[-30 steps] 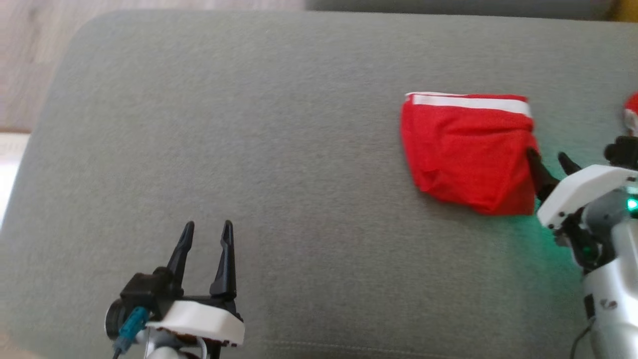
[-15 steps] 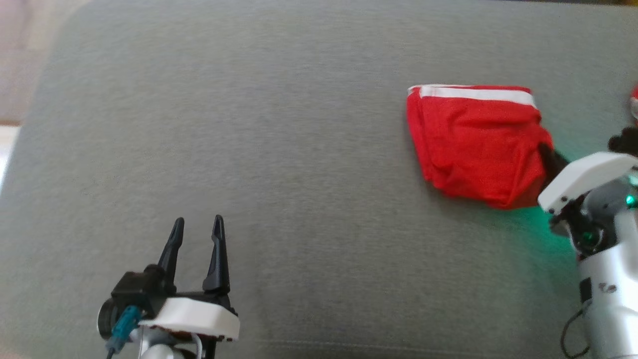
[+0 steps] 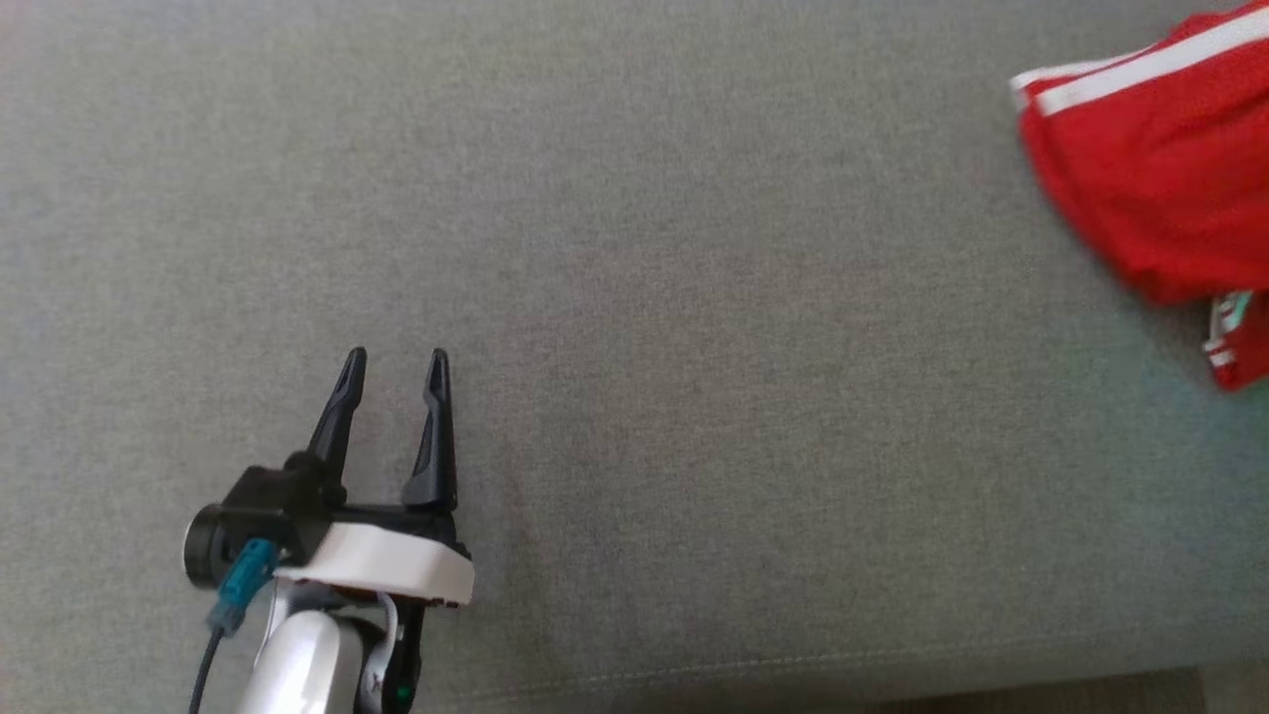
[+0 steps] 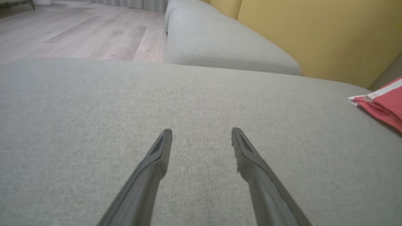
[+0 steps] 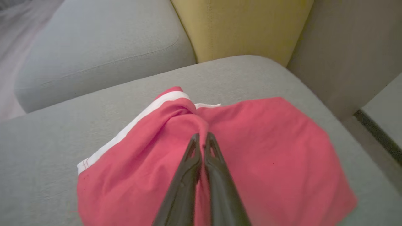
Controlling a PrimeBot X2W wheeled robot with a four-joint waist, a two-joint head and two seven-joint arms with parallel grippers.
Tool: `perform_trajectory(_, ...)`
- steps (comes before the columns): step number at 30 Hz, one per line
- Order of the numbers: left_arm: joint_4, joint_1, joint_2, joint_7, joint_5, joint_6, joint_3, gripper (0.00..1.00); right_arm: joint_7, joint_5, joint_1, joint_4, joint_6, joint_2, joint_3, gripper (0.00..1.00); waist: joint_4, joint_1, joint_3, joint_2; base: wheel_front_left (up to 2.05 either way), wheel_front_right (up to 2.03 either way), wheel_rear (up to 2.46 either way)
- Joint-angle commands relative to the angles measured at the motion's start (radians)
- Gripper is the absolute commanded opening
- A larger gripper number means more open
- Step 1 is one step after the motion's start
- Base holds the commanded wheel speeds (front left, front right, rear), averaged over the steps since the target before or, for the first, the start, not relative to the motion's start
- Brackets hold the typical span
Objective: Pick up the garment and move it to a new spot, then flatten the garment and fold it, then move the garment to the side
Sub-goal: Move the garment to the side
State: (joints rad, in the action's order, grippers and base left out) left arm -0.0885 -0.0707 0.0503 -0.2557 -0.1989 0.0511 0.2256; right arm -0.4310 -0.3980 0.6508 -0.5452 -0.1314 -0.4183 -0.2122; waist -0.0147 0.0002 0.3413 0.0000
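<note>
The garment (image 3: pixel 1150 188) is a folded red piece with a white band, at the upper right edge of the head view on the grey sofa cushion (image 3: pixel 634 297). In the right wrist view my right gripper (image 5: pixel 202 138) is shut on a pinched ridge of the red garment (image 5: pixel 251 157), which bunches up around the fingertips. Far to the left, my left gripper (image 3: pixel 394 359) hovers open over bare cushion with nothing between its fingers (image 4: pixel 157 157). The left wrist view catches a corner of the garment (image 4: pixel 381 103) at its right edge.
A second grey cushion (image 4: pixel 220 47) lies beyond the one I work on, with a yellow backrest (image 4: pixel 314 34) behind it and wooden floor (image 4: pixel 72 31) at the far left. The cushion's front seam (image 3: pixel 793 664) runs along the bottom of the head view.
My right gripper closed on the garment's edge and bunched it. The head camera has swung, so the garment now sits at the upper right edge. The left gripper stays open.
</note>
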Motion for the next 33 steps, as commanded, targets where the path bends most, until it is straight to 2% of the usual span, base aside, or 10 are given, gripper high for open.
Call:
perform_trajectory(1,0.022,-0.014,0.000,-0.006,0.012,-0.009,-0.034,1.00,-0.009,0.024,0.033,0.035,0.001,-0.056,-0.001,0.00,-0.003,-0.0002,0.024,0.0000,0.00,0.00,0.00)
perform_trajectory(6,0.021,-0.009,0.000,-0.006,0.014,-0.006,-0.036,1.00,-0.023,0.136,0.042,-0.015,0.001,-0.155,-0.043,0.00,0.034,-0.0002,0.036,0.0000,0.00,0.00,0.00)
perform_trajectory(10,0.025,0.006,0.000,-0.006,0.015,-0.004,-0.042,1.00,0.001,0.253,0.036,-0.066,0.001,-0.168,-0.114,0.00,0.050,-0.0002,0.034,0.0000,0.00,0.00,0.00)
perform_trajectory(11,0.023,0.008,0.000,-0.006,0.016,-0.004,-0.042,1.00,0.021,0.290,0.036,-0.076,0.001,-0.162,-0.140,0.47,0.052,-0.0002,0.030,0.0000,0.00,0.00,0.00)
perform_trajectory(12,0.022,0.011,0.000,-0.006,0.016,-0.004,-0.042,1.00,0.033,0.328,0.032,-0.088,0.001,-0.152,-0.162,1.00,0.054,-0.0002,0.026,0.0000,0.00,0.00,0.00)
perform_trajectory(16,0.021,0.018,0.000,-0.006,0.017,0.001,-0.040,1.00,0.055,0.443,0.006,-0.106,0.001,-0.107,-0.182,1.00,0.048,-0.0002,0.006,0.0000,0.00,0.00,0.00)
perform_trajectory(20,0.021,0.028,0.000,-0.006,0.013,0.005,-0.042,1.00,0.114,0.493,-0.021,-0.048,0.001,-0.050,-0.173,1.00,0.028,-0.0002,-0.030,0.0000,0.00,0.00,0.00)
perform_trajectory(26,-0.002,0.053,0.000,-0.006,-0.010,0.005,-0.049,1.00,0.220,0.443,-0.113,0.101,0.001,0.075,-0.136,1.00,-0.003,-0.0002,-0.116,0.0000,0.00,0.00,0.00)
perform_trajectory(33,-0.062,0.090,0.001,-0.006,-0.004,0.026,-0.105,1.00,0.302,0.384,-0.329,0.278,0.001,0.182,-0.052,1.00,-0.002,-0.0002,-0.225,0.0000,0.00,0.00,0.00)
